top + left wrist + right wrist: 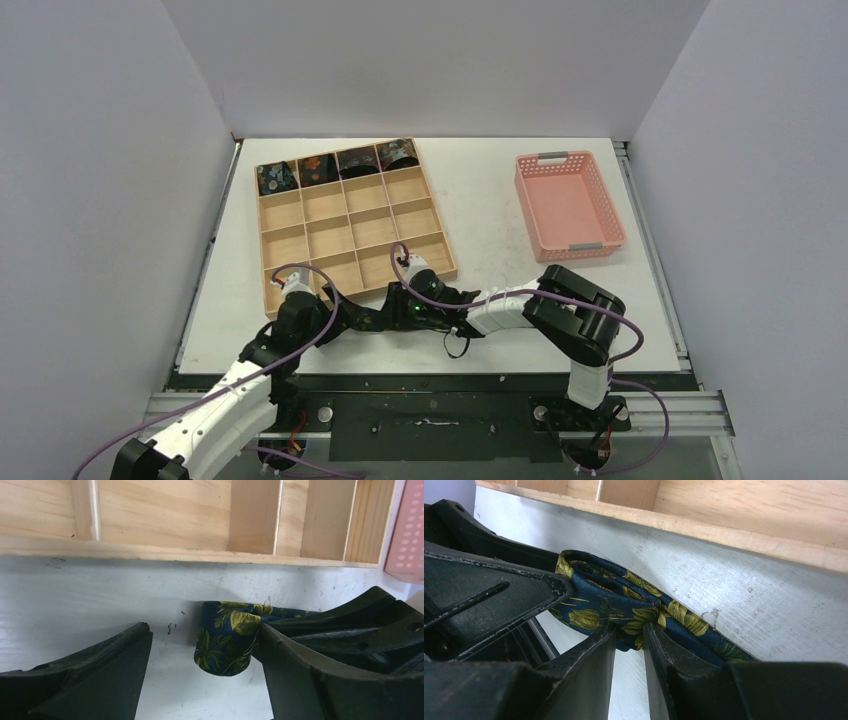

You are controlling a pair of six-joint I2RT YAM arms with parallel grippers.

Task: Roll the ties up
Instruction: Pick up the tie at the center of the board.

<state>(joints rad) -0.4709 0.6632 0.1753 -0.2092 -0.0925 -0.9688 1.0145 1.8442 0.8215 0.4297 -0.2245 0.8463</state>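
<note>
Right wrist: right gripper [630, 639] jaws narrow, pinching tie [614, 597]; its rolled end sits between wide-spread fingers of left gripper [202, 632], touching one.

Plain pale walls [100, 150] enclose a white table [480, 200] under even light.

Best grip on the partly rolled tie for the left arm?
Pinch the rolled end of the tie across its round sides, coming from the near side: the wooden tray blocks behind, and the right gripper holds the flat tail.

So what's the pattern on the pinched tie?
Navy tie with yellow-green flowers; right wrist view shows best.
</note>
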